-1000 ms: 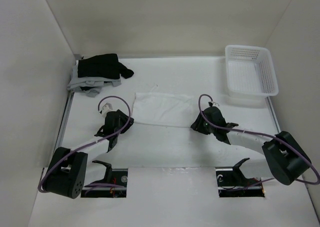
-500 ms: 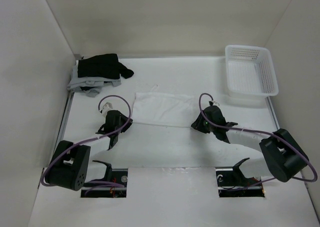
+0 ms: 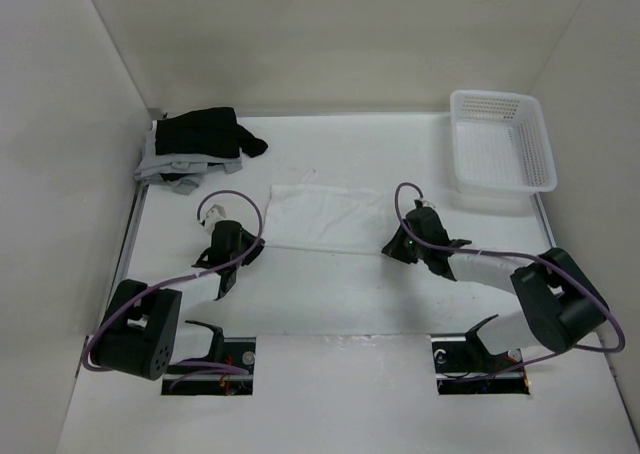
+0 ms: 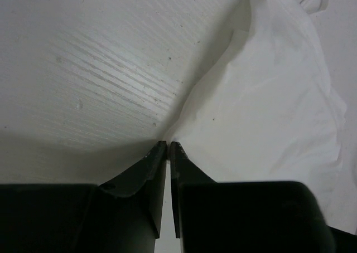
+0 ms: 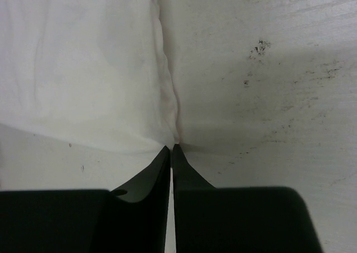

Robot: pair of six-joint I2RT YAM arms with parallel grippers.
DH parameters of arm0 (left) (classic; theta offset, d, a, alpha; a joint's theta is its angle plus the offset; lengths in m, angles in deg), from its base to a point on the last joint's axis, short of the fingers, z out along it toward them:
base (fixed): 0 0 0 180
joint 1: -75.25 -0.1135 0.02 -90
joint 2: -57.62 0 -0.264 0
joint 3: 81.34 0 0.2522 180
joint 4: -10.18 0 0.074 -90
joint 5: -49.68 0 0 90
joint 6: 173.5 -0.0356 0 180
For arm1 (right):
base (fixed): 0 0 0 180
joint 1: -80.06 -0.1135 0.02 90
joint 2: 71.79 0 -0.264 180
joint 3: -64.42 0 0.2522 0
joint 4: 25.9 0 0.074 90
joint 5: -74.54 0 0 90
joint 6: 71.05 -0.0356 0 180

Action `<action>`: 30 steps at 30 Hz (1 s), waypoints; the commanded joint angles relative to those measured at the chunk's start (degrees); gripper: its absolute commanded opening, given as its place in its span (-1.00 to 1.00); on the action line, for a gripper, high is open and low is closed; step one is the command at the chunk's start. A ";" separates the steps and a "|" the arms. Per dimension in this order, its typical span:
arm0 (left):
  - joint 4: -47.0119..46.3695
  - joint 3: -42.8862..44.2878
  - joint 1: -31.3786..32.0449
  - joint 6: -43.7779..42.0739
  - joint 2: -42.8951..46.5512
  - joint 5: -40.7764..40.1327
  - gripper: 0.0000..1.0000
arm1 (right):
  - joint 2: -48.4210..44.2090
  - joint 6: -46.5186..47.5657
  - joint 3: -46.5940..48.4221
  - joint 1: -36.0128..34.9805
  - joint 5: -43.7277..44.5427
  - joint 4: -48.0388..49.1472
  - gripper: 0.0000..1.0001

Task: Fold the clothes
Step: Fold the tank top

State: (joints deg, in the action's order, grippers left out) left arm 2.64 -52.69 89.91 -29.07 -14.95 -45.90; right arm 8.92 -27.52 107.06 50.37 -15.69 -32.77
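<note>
Top external view: the white garment (image 3: 325, 217) lies spread flat, left of the basket (image 3: 487, 95). The left gripper (image 4: 168, 144) is closed at the garment's corner farther from the basket and the right gripper (image 5: 170, 147) at the nearer one, each apparently pinching fabric.

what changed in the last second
Both grippers closed: the left gripper and right gripper now pinch the near corners of the thin white fabric garment. The garment itself, the black garment and the white plastic basket stayed put.
</note>
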 commanded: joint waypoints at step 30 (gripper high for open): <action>46.47 17.02 5.78 -7.50 45.36 -6.02 -0.90 | -41.80 0.94 9.27 -13.10 6.41 -38.39 -0.94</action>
State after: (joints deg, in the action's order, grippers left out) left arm 53.33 -32.14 96.25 -36.46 36.32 -52.96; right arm -38.12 -30.06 119.26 31.79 -5.85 -76.39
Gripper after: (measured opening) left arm 0.048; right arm 0.033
